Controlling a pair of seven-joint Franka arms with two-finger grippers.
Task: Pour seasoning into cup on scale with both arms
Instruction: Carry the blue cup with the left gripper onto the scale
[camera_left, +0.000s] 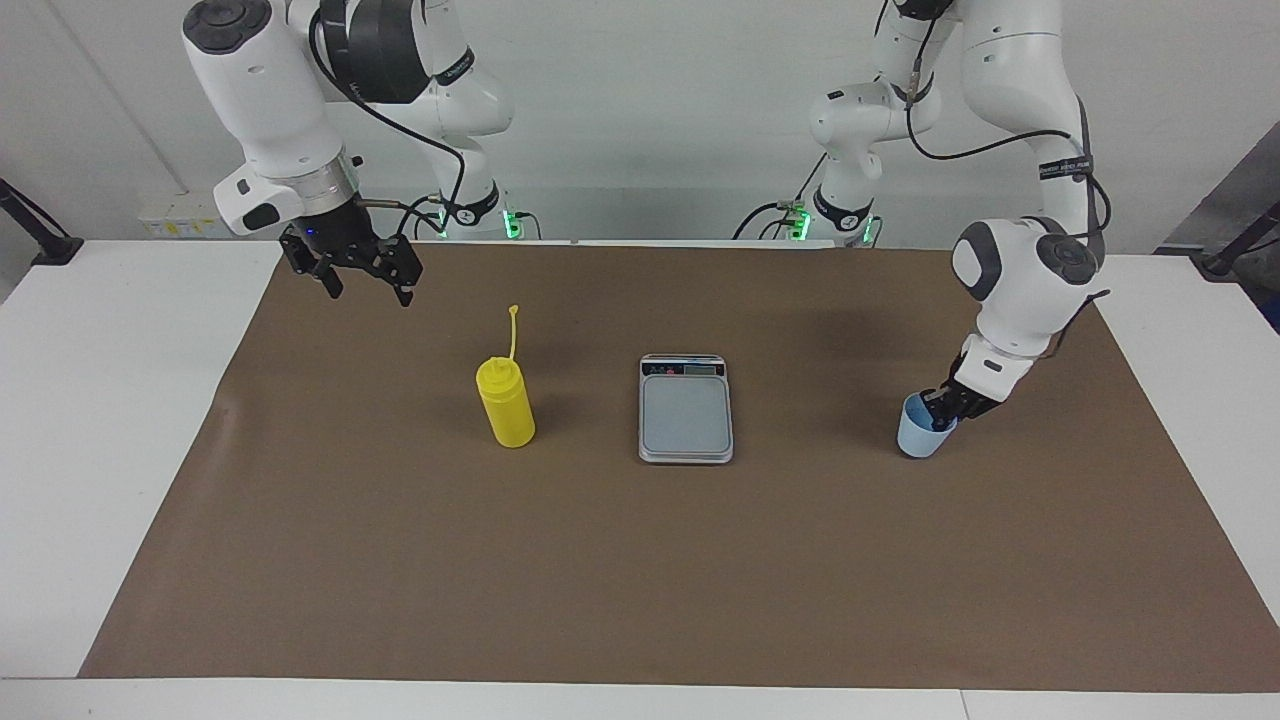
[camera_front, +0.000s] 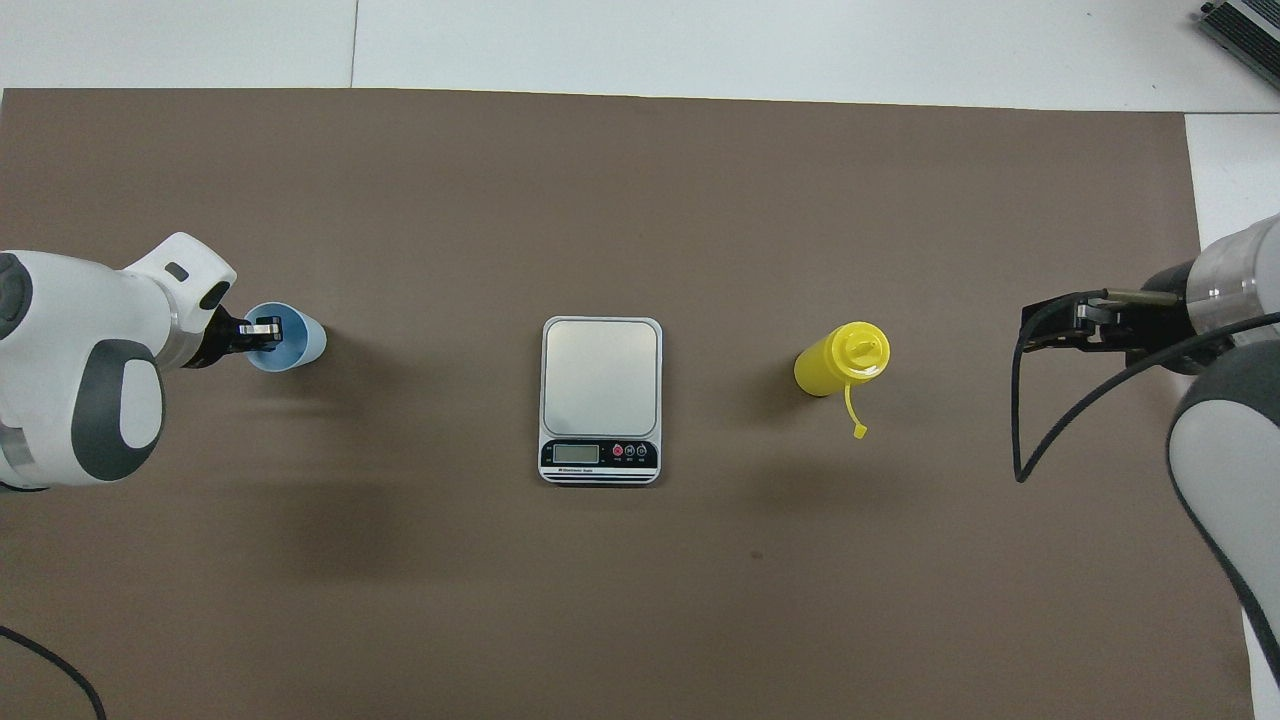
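Note:
The yellow seasoning bottle (camera_left: 505, 405) (camera_front: 838, 365) stands upright on the brown mat, cap strap open, toward the right arm's end. The silver-grey scale (camera_left: 686, 412) (camera_front: 601, 375) lies bare at the middle, its display strip on the edge nearer the robots. The pale blue cup (camera_left: 918, 434) (camera_front: 303, 342) sits on the mat toward the left arm's end. My left gripper (camera_left: 941, 410) (camera_front: 252, 330) is low at the cup's rim, one finger inside and one outside, closed on the wall. My right gripper (camera_left: 366, 285) (camera_front: 1030, 330) hangs open and empty over the mat, apart from the bottle.
The brown mat (camera_left: 640, 580) covers most of the white table (camera_left: 100, 450). Bottle, scale and cup stand in one row across the mat with wide gaps between them. A black cable (camera_front: 1040, 440) loops down from the right arm.

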